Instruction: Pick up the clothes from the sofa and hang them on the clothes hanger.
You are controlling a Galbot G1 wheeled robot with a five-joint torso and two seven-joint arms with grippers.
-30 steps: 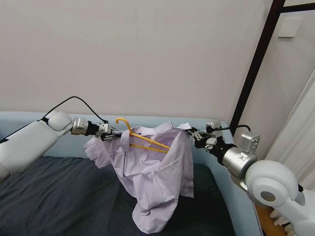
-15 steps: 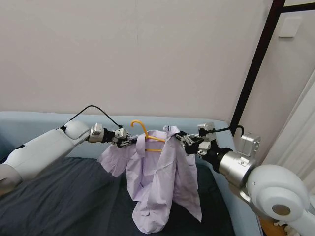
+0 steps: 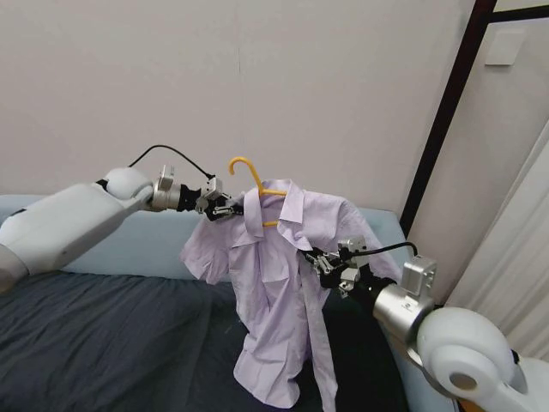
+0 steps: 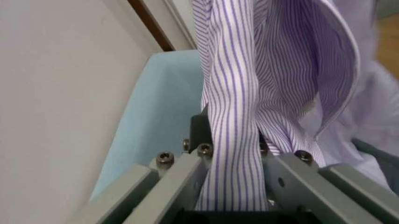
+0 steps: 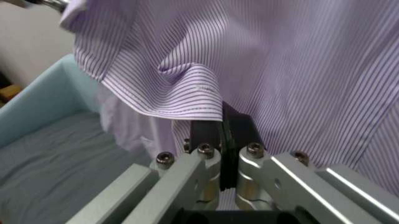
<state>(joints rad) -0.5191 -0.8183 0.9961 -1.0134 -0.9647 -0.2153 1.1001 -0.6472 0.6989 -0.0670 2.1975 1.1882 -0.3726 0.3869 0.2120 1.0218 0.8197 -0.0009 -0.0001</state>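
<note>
left gripper: clamped shut on striped shirt at the shoulder, just beside yellow hanger | right gripper: fingers pinched together on shirt's front edge, lower down | shirt: draped over hanger, held up above sofa seat's right end

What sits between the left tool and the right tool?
In the head view, the lilac striped shirt spans that stretch, draped on the yellow hanger. The left tool pinches it near one shoulder; the right tool pinches its front edge.
</note>
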